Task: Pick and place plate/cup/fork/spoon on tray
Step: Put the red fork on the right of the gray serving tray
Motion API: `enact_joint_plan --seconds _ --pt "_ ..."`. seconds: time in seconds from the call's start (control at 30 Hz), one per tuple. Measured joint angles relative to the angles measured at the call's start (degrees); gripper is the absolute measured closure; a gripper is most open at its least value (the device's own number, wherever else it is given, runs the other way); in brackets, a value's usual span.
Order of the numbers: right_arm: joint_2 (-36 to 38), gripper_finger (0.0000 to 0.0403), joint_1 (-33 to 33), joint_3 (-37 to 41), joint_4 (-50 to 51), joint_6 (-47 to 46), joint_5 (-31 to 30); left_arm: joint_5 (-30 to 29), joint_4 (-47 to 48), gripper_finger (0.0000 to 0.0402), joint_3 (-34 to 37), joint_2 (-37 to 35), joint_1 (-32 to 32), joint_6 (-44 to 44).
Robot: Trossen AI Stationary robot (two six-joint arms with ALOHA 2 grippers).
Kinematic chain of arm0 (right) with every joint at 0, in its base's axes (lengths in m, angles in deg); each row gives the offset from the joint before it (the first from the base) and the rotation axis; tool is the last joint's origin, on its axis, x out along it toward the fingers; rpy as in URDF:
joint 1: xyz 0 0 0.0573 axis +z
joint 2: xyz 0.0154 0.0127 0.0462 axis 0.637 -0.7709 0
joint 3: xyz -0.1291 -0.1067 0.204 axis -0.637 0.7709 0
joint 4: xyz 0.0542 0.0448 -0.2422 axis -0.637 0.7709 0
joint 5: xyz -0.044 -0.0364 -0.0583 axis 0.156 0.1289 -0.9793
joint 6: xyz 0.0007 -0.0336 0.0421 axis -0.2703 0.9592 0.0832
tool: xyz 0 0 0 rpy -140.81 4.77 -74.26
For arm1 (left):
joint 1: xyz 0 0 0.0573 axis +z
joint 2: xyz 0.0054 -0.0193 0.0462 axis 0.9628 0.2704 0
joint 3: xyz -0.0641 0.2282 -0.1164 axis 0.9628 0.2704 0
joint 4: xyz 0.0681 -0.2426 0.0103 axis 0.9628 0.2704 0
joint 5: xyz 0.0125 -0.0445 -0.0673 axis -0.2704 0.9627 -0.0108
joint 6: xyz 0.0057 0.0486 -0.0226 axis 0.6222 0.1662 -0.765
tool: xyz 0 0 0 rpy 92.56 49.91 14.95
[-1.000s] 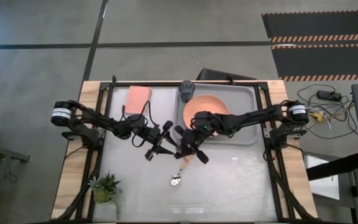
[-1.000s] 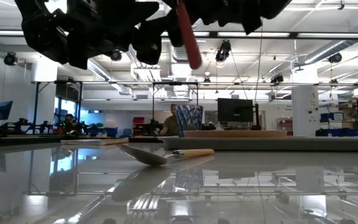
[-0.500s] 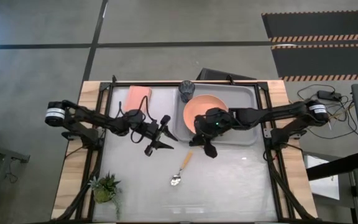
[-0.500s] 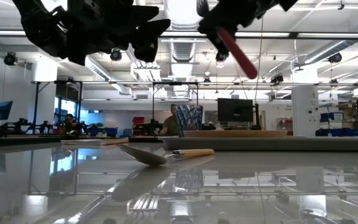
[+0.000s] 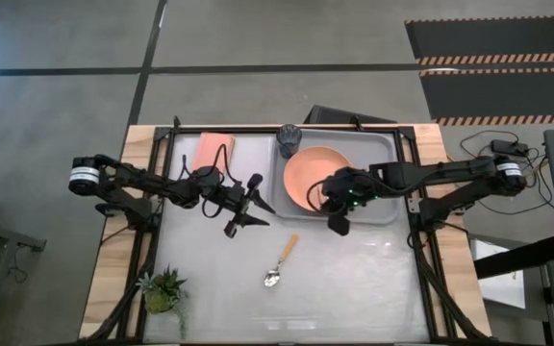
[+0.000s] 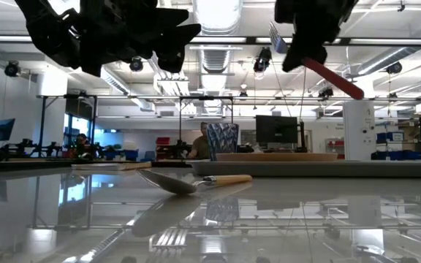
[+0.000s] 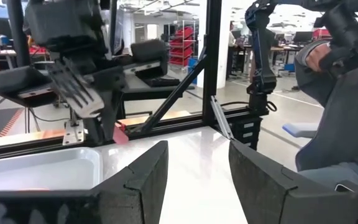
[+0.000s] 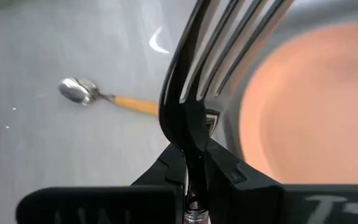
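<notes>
My right gripper (image 5: 337, 213) is shut on the fork (image 6: 320, 66), which has silver tines (image 8: 229, 37) and a red handle. It holds the fork high over the near edge of the grey tray (image 5: 392, 216), beside the orange plate (image 5: 311, 178) that lies in the tray. The dark cup (image 5: 289, 139) stands at the tray's far left corner. The spoon (image 5: 279, 264) lies flat on the table, nearer than the tray. My left gripper (image 5: 248, 204) is open and empty, left of the tray and above the table. My right gripper pinches the fork's neck (image 8: 188, 146) between its two fingers, where the metal meets the red handle. The tines stick out past the fingertips. The fork is lifted clear and tilted, its tines (image 6: 276, 33) high and its handle end (image 6: 353, 89) lower.
A pink rectangular pad (image 5: 214, 152) lies at the table's far left. A small potted plant (image 5: 162, 288) stands at the near left corner. Bare table lies around the spoon. In the left wrist view a person (image 7: 347, 93) sits beyond the table.
My right gripper has carried the fork from above the spoon toward the table's right and far side, to the tray's near edge beside the plate. The fork has turned, its handle now slanting less steeply. My left gripper has stayed about where it was.
</notes>
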Motion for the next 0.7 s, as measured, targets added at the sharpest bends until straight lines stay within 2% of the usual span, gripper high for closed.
enact_joint_plan --seconds 0.3,0.43,0.57,0.7 --pt "0.81 0.0385 -1.81 2.32 4.52 -3.89 -2.03 -0.77 -0.02 0.0249 0.0 0.0 0.04 0.04" --pt "0.9 0.0385 -4.76 2.39 14.45 -8.64 -10.25 -1.07 -0.02 0.0249 0.0 0.0 0.04 0.04" --pt "0.91 0.0385 -9.43 2.62 24.02 -14.35 -18.4 -4.02 -0.03 0.0249 0.0 0.0 0.04 0.08" --pt "1.52 0.0385 -15.47 4.13 25.58 -15.86 -18.97 -5.77 -0.02 0.0249 0.02 0.0 0.04 0.09"
